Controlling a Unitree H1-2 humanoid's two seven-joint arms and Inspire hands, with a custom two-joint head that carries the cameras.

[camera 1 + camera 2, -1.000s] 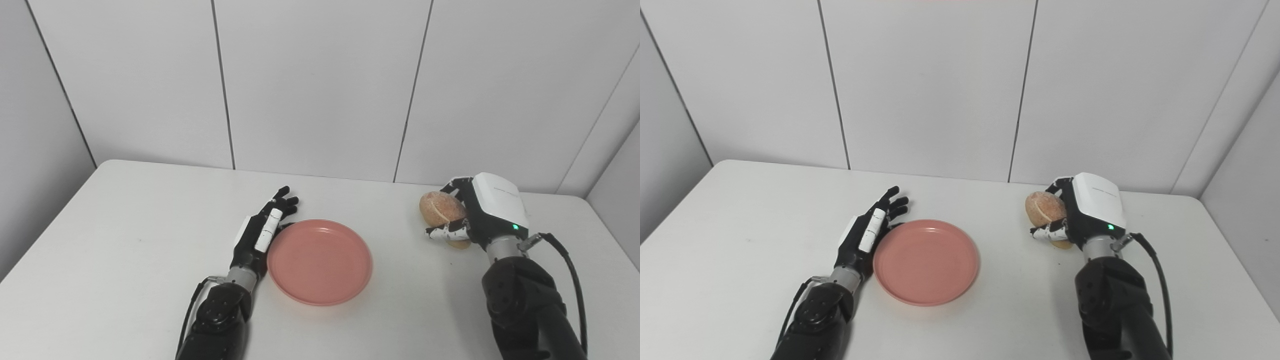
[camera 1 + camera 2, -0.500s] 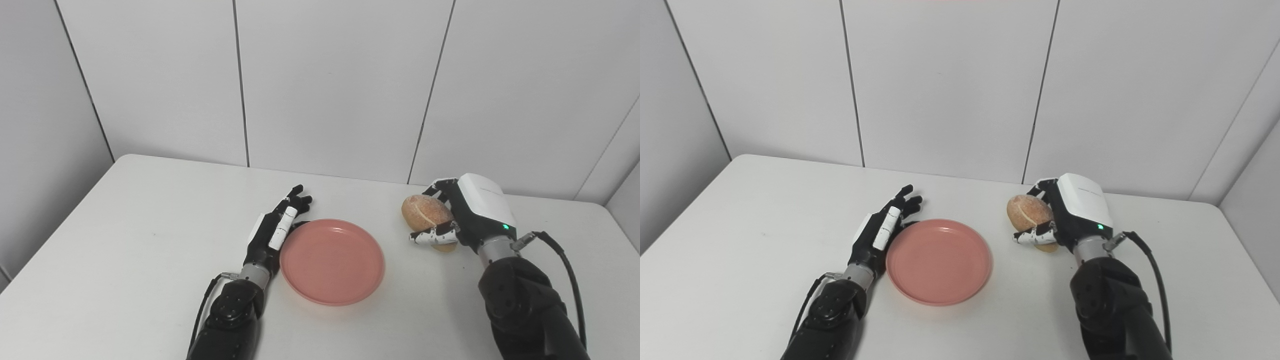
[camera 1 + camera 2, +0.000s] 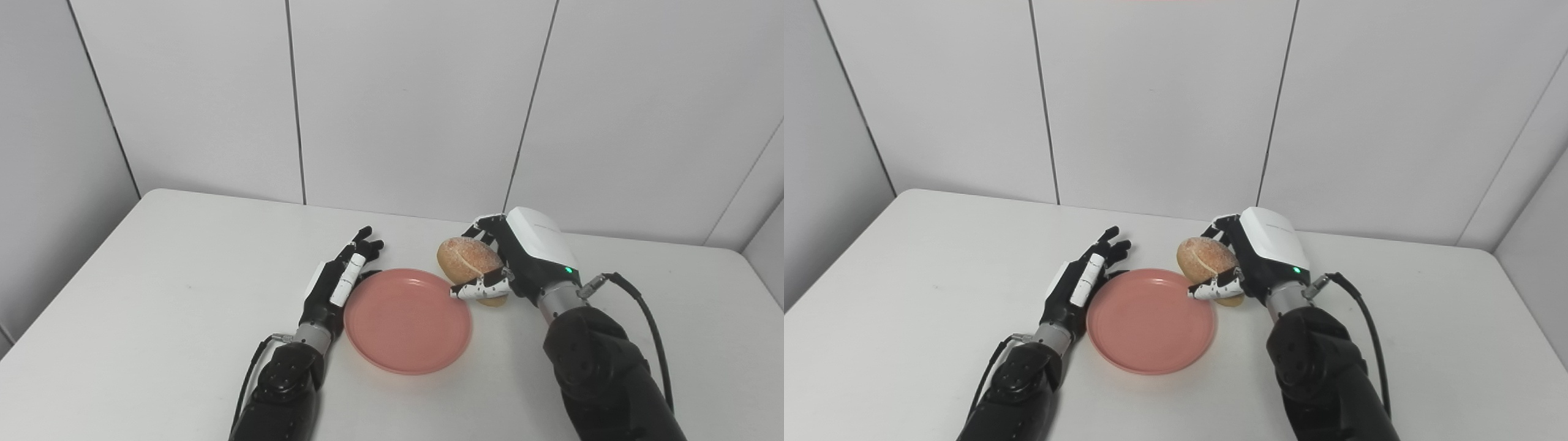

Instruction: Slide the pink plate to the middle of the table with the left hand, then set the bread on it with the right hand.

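The pink plate (image 3: 407,321) lies flat near the middle of the white table (image 3: 153,275). My left hand (image 3: 338,285) is open and empty, its fingers straight, resting along the plate's left rim. My right hand (image 3: 520,260) is shut on a round brown bread roll (image 3: 467,260) and holds it above the table, just over the plate's right rim. The same shows in the right eye view: the plate (image 3: 1149,321), the left hand (image 3: 1081,283), the bread (image 3: 1206,258) and the right hand (image 3: 1258,257).
Grey wall panels (image 3: 404,98) stand just behind the table's far edge. A black cable (image 3: 637,306) loops from my right wrist. Bare tabletop lies to the left and to the far right (image 3: 692,306).
My right hand has carried the bread leftward, from well right of the plate to its right rim. The camera shifted between the oldest frames and the later ones. The left hand and plate stay put.
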